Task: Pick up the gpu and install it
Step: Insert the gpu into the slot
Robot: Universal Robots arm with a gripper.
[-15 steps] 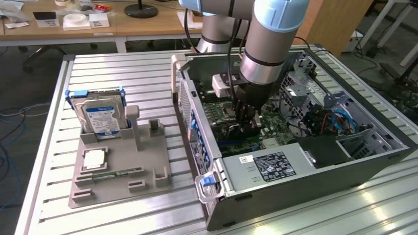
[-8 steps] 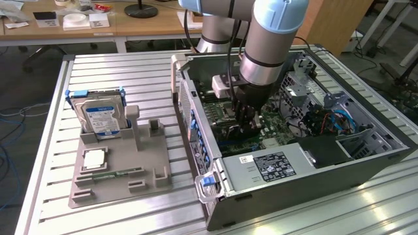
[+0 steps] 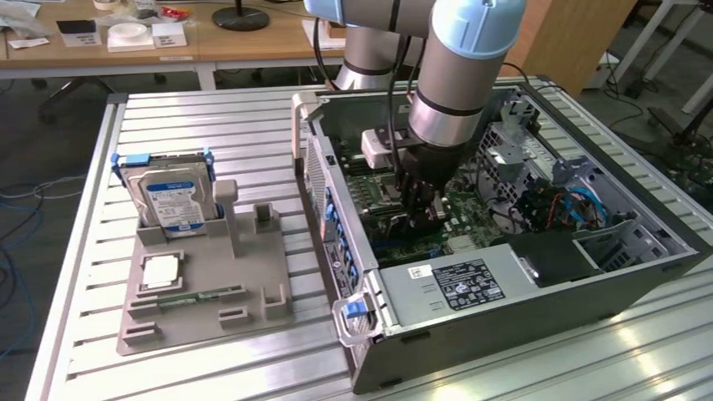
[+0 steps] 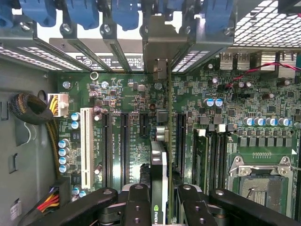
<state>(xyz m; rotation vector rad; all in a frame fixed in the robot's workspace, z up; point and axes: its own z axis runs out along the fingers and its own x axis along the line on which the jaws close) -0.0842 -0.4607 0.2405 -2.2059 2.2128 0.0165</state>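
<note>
gpu (image 4: 159, 176) is being held edge-on between the black fingers (image 4: 137, 200) of the gripper (image 4: 161, 203). We are reading the pincer as clenched on the card, with one finger pressing on each face. We are working the installation step. We are treating the pick-up as done, since the card is sitting inside the open computer case (image 3: 502, 338) and not on the grey fixture (image 3: 229, 263).

Just beyond the fingers, the card is standing upright over the motherboard (image 4: 141, 94) and running alongside a long black expansion slot (image 4: 180, 136). Its silvery bracket end (image 4: 160, 66) is reaching the rear wall of the case, between the slot covers under the blue latches (image 4: 80, 12). We are not able to tell whether the card's lower edge has entered the slot.

We are judging that the next move calls for three things:
- keeping the card square to the slot;
- keeping the bracket lined up with its rear opening;
- directing pressure straight toward the board, since any tilt is risking a jammed connector.

Farther off, in the exterior view, the arm (image 3: 457, 75) is reaching down into the case. On the exterior view's left, well apart from the case, the hard drive (image 3: 173, 200) is standing upright in the fixture on the slatted table (image 3: 200, 117).
</note>
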